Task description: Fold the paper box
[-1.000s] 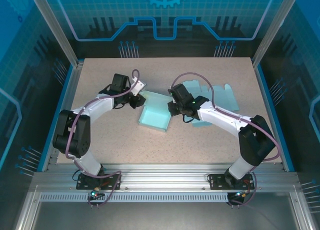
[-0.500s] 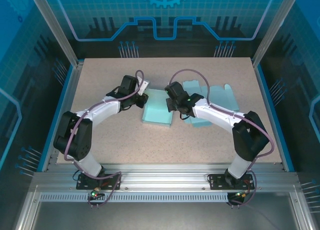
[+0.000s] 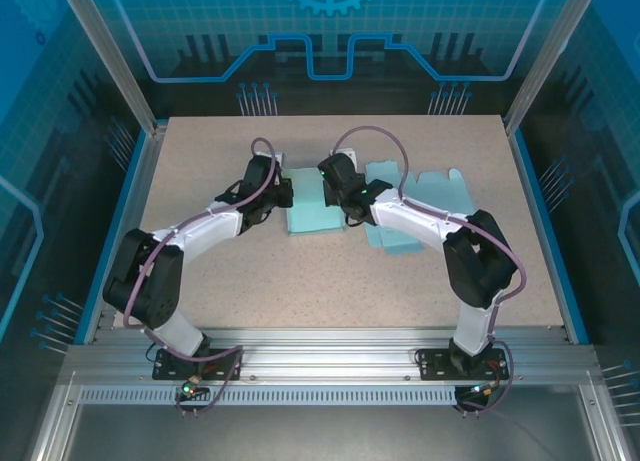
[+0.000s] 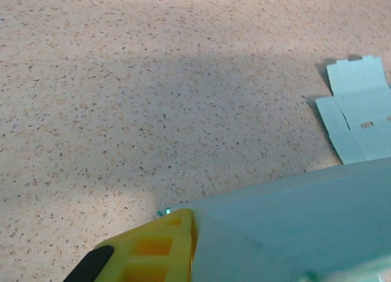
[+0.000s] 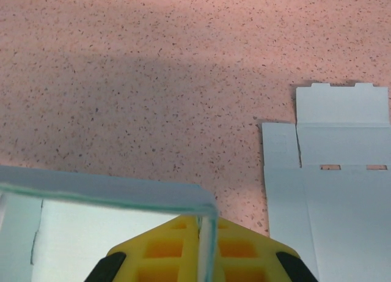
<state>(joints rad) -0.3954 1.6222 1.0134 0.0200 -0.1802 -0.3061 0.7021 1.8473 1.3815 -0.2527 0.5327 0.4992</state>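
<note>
at mid-table, right fingers (image 5: 160,252) clamp paper box (image 3: 315,213) — left fingers (image 4: 153,252) seemingly half-hidden, grip unclear.

Paper box (image 5: 110,233) cropped at bottom edge; flat blank (image 4: 357,120) cut by right edge.

You have a speckled beige bench (image 3: 300,281) before you, edged by aluminium rails (image 3: 330,366), with blue patterned panels (image 3: 400,31) standing behind it.

No writing, label or number can be read anywhere
</note>
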